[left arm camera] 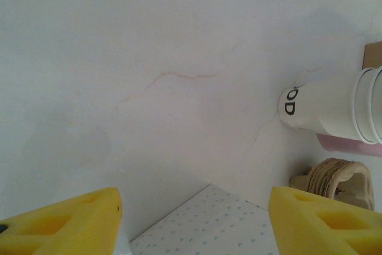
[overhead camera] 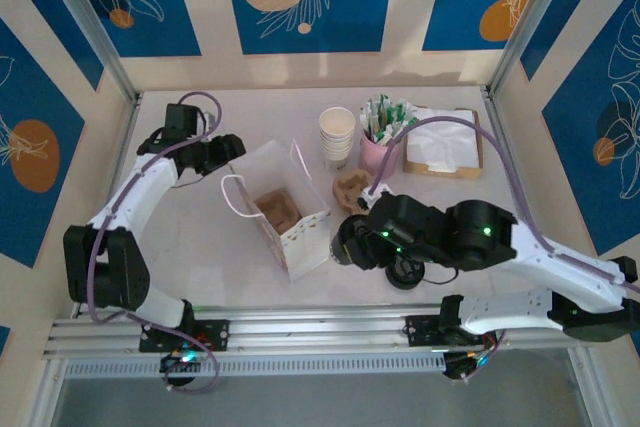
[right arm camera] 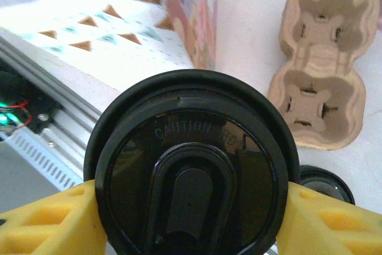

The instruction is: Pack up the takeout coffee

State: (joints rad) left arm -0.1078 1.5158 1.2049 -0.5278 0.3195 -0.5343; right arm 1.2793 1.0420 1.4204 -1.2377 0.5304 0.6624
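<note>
A: Item one, coffee [right arm camera: 191, 171]?
B: We log it pinched at the lid by the right end effector [right arm camera: 194, 222], beside the bag [overhead camera: 285, 212]. Its cup body is hidden beneath the lid.
A: And the left end effector [left arm camera: 192, 222]?
B: Spread wide over the table [left arm camera: 149, 58]; bag corner cut off below.

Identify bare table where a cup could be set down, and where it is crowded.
Bare table lies along the far edge between the left gripper and the stack of cups, and at near left between the left arm and the paper bag. Crowded: right of the bag, around pulp carrier, loose lid and right gripper gripping the takeout coffee.
</note>
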